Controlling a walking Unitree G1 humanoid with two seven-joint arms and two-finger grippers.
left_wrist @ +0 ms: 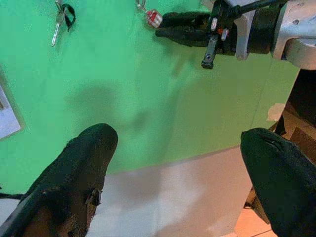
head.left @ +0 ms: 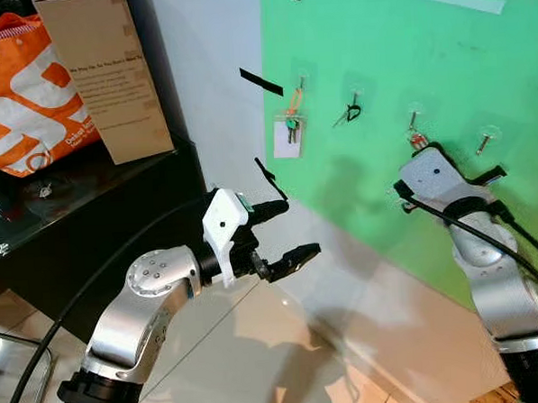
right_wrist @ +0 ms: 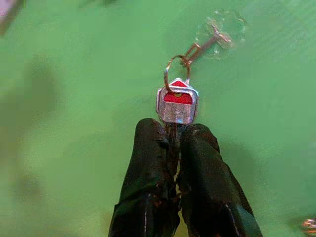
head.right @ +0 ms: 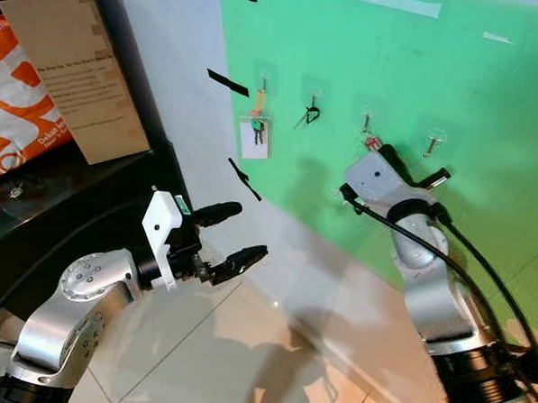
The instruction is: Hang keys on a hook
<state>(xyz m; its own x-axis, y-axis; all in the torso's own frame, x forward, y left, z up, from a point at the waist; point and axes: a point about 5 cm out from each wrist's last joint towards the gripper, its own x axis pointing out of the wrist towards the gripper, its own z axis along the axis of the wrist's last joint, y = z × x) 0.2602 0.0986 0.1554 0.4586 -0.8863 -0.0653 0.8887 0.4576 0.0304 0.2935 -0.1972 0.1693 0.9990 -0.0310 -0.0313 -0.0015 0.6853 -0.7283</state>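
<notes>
Right jaws: my right gripper [right_wrist: 173,143] is clamped on the blade of the red-capped key [right_wrist: 177,104], head pointing away, so the ring leads the way to the wall.
Key ring: the wire ring [right_wrist: 175,71] looks threaded on the clear hook [right_wrist: 215,37]; whether it bears the weight I cannot tell.
Why held so: pinching the blade leaves the ring free to slide over the hook's tip, I judge.
Left jaws: my left gripper [head.left: 284,232] hangs spread wide and empty, well off the wall, clear of the working arm.
Green board [head.left: 479,73]: a row of hooks; to the left, a black-fobbed key [head.left: 350,114] and a bunch with a white tag [head.left: 289,135] already hang.
Far left: a cardboard box [head.left: 104,75] and an orange bag [head.left: 24,88] on a dark worktop [head.left: 89,206].
Next: I judge letting go comes once the ring is seated.
</notes>
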